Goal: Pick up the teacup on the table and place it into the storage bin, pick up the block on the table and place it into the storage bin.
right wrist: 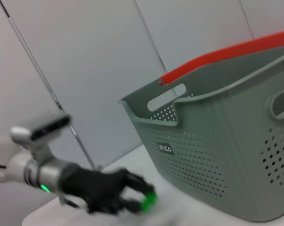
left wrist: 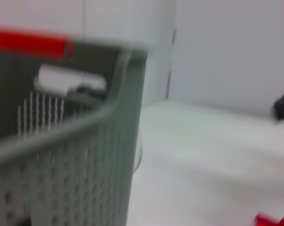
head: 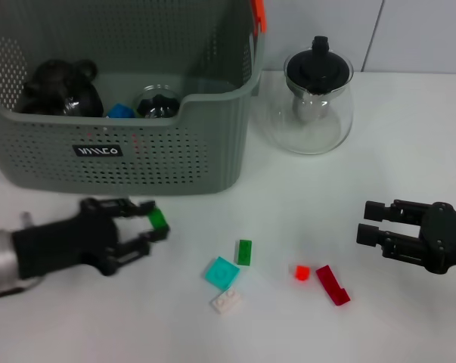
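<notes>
The grey-green storage bin stands at the back left and also fills the right wrist view. In it lie black items, a blue block and what looks like a glass teacup. My left gripper hovers just in front of the bin's front wall, shut on a small green block. The right wrist view shows that gripper with the green block low beside the bin. My right gripper stands open and holds nothing, at the right over the table.
A glass teapot with a black lid stands right of the bin. Loose blocks lie on the table in front: green, teal, white, small red and dark red. The bin's orange-red handle lies folded down along its rim.
</notes>
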`<action>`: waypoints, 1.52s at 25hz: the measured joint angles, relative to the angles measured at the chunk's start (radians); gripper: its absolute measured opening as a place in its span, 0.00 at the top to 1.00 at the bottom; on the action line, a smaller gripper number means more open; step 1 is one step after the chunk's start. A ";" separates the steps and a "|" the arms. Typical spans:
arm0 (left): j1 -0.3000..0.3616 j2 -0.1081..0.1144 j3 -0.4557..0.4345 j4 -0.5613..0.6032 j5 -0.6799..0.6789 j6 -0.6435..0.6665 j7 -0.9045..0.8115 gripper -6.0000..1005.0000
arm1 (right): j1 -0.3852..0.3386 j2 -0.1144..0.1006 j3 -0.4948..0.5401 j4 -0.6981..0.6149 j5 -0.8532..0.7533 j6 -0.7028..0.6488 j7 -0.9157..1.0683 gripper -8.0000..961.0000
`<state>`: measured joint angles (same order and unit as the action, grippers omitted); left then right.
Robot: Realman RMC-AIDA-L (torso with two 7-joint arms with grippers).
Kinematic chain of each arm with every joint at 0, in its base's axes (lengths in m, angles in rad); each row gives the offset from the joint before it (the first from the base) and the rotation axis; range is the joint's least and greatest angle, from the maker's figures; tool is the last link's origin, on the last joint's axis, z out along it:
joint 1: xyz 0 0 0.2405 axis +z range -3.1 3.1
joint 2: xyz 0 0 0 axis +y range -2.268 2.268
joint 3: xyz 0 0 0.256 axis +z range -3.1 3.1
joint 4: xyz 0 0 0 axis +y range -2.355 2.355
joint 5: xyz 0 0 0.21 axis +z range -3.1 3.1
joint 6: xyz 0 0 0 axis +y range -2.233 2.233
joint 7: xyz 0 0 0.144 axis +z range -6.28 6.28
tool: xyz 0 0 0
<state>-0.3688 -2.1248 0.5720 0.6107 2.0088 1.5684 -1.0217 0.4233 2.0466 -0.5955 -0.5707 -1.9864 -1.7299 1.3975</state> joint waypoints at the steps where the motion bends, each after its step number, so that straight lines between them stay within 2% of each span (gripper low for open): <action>1: 0.006 0.004 -0.030 0.029 -0.001 0.056 -0.015 0.59 | 0.000 0.000 -0.001 0.000 0.000 0.000 0.000 0.39; 4: 0.007 0.019 -0.150 0.105 -0.007 0.243 -0.041 0.59 | 0.000 0.000 -0.004 0.000 0.000 0.001 0.000 0.39; 7: -0.020 0.039 -0.246 0.149 -0.043 0.373 -0.062 0.59 | 0.000 0.000 -0.005 0.000 0.000 0.002 0.000 0.39; 10: -0.060 0.054 -0.309 0.178 -0.127 0.394 -0.125 0.59 | 0.001 0.002 -0.005 0.000 0.000 0.003 0.000 0.39; 13: -0.106 0.056 -0.336 0.190 -0.201 0.295 -0.218 0.59 | 0.002 0.003 -0.006 0.000 0.000 0.003 0.000 0.39; 15: -0.134 0.052 -0.325 0.206 -0.209 0.184 -0.294 0.59 | 0.001 0.003 -0.006 0.000 0.000 0.003 0.000 0.39; 17: -0.154 0.048 -0.277 0.221 -0.191 0.035 -0.381 0.59 | 0.001 0.004 -0.006 0.000 0.000 0.003 0.000 0.39; 19: -0.162 0.055 -0.184 0.222 -0.160 -0.116 -0.458 0.59 | 0.000 0.004 -0.006 0.000 0.000 0.003 0.000 0.39; 22: -0.168 0.062 -0.054 0.218 -0.110 -0.274 -0.519 0.59 | 0.004 0.004 -0.006 0.000 0.000 0.003 0.000 0.39; 27: -0.174 0.034 0.041 0.221 -0.067 -0.455 -0.542 0.59 | 0.012 0.006 -0.006 0.000 0.000 0.003 0.000 0.39; 29: -0.175 0.026 0.055 0.225 -0.066 -0.497 -0.553 0.59 | 0.012 0.006 -0.006 0.000 0.000 0.004 0.000 0.39; 33: -0.170 0.025 0.039 0.226 -0.104 -0.484 -0.564 0.58 | 0.012 0.005 -0.003 0.000 0.000 0.004 0.000 0.39; 36: -0.144 0.026 -0.030 0.225 -0.218 -0.361 -0.561 0.39 | 0.012 0.005 -0.003 0.000 0.000 0.004 0.000 0.39; 38: -0.120 0.030 -0.082 0.222 -0.296 -0.242 -0.559 0.35 | 0.012 0.005 -0.003 0.000 0.000 0.005 0.000 0.39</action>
<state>-0.4888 -2.0950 0.4901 0.8326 1.7130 1.3262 -1.5808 0.4352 2.0513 -0.5988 -0.5707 -1.9865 -1.7254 1.3975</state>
